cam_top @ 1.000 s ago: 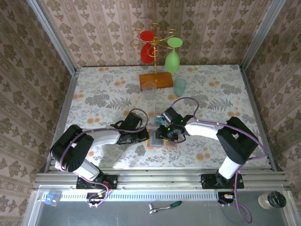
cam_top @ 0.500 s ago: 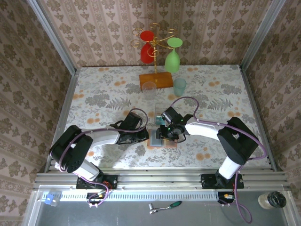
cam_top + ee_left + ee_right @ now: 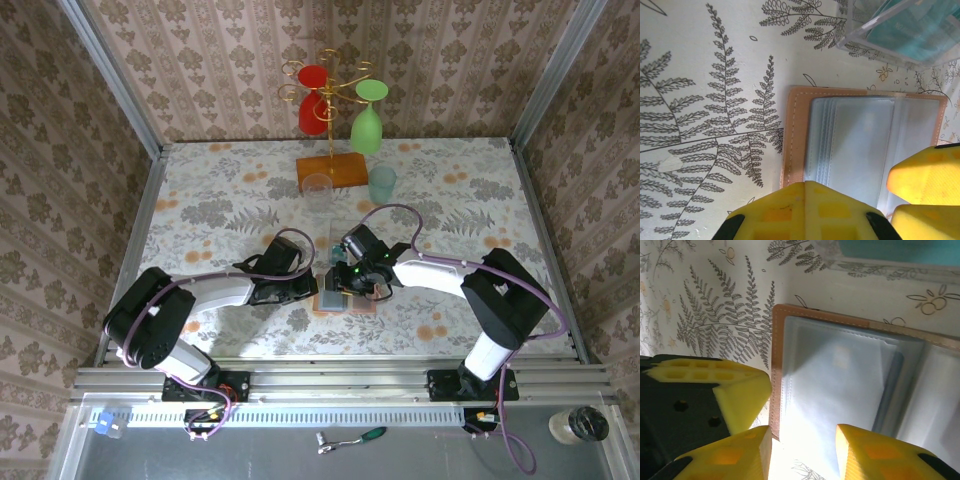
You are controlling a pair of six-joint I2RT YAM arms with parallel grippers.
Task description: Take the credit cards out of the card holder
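Left gripper is pressed together, right gripper spread; the card holder may be dragged if its pocket is pinched.

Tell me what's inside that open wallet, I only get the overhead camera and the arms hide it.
Observer: The card holder lies open flat, blue-grey pockets up. The right wrist view shows a thin dark edge by the fold; whether it's a card, I cannot tell.
Operator: Anything gripped on the right?
Observer: No, the right pincer is open over a pocket panel, gripping nothing.
Operator: What's in the clear box?
Observer: Teal credit cards lie inside it.
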